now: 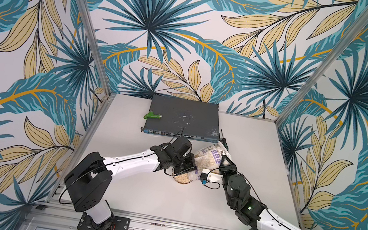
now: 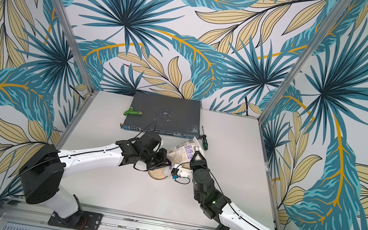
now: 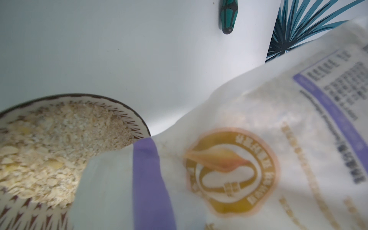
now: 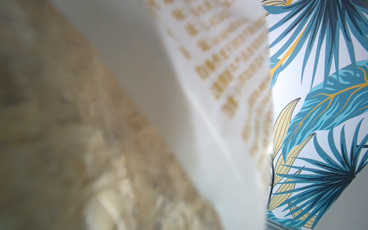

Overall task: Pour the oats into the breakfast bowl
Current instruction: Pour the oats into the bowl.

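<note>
Pinching a thin bit of plastic by the open mouth, the left tool [image 1: 188, 166] is closed tight on the bag of oats [image 1: 211, 154]. The right tool [image 1: 225, 163] grips the same bag higher up, near its fat closed end, with the jaws partly apart around a fold of plastic and flakes. Between the two tools the bag hangs tipped. Its mouth is low over the breakfast bowl [image 3: 129, 115] and its closed end is raised toward the back right corner of the bench [image 1: 140, 189].

The bag looks soft, crinkly and a bit slippery. I think it will bend and sag, and the flakes inside will slide all at once. Good places to hold are a corner of the mouth, to aim it, and the closed end, to lift it. Squeezing the middle would just push flakes around.

The bowl sits near the middle of the bench and is nearly full of oats [image 3: 49, 143]. It looks small and breakable, and I think a bump could slide it. More tipping could spill flakes over the rim.

A screwdriver [image 2: 204, 143] lies just right of a grey box [image 1: 182, 118] that sits at the back edge.
</note>
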Available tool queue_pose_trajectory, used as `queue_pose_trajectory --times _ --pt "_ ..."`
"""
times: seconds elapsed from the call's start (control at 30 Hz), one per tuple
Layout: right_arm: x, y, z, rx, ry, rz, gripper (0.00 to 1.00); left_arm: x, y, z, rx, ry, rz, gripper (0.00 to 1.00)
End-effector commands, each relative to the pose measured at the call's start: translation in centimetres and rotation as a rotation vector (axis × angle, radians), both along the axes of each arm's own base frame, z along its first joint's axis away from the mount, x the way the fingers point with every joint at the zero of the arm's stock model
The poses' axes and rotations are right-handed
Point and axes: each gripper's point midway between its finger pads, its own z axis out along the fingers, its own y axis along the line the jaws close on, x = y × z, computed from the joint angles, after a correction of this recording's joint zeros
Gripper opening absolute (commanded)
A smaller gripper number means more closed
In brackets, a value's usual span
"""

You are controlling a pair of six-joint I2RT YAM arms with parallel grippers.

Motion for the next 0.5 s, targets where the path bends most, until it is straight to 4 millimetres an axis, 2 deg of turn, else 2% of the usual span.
queue_pose_trajectory --times 0.0,0.23,0.47 --pt "0.0 -1.5 7.1 0.407 -0.155 -0.060 0.00 0.8 2.4 -2.3 0.134 0.022 0.062 0.00" --pt "0.3 -2.4 5.1 0.427 -0.109 -0.090 0.00 1.1 2.3 -1.9 0.147 0.013 0.057 0.00" --pt "0.7 -3.0 3.9 0.474 -0.063 -0.122 0.00 1.5 1.8 -1.0 0.133 0.003 0.049 0.00"
